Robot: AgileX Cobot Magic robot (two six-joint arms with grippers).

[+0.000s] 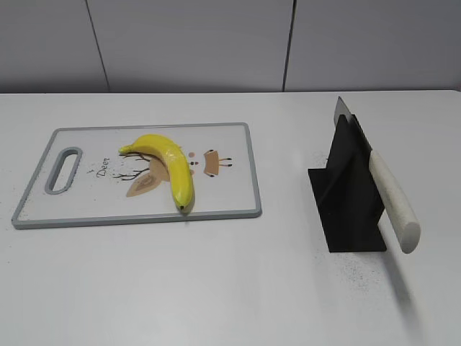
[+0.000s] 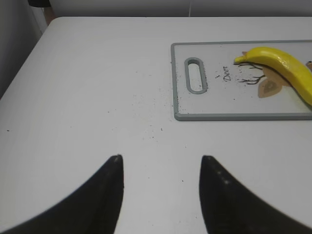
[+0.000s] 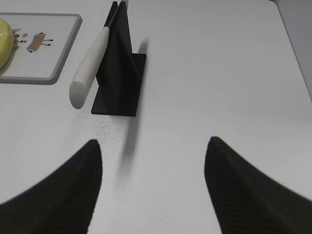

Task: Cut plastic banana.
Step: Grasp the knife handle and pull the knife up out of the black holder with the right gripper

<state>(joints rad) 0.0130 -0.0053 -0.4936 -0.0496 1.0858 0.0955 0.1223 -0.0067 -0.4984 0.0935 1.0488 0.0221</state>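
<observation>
A yellow plastic banana [image 1: 167, 164] lies whole on a white cutting board [image 1: 230, 189] with a grey rim at the left of the table. It also shows in the left wrist view [image 2: 285, 68] and at the edge of the right wrist view [image 3: 4, 41]. A knife with a cream handle [image 1: 393, 200] rests slanted in a black stand [image 1: 346, 194], handle toward the front; it shows in the right wrist view [image 3: 89, 66]. My left gripper [image 2: 161, 161] is open and empty over bare table, near and left of the board. My right gripper [image 3: 153, 144] is open and empty, near and right of the stand [image 3: 119, 68].
The board [image 2: 234, 116] has a slot handle [image 2: 195, 74] at its left end. Dark specks lie scattered on the white table near the board and the stand. A grey panelled wall stands behind the table.
</observation>
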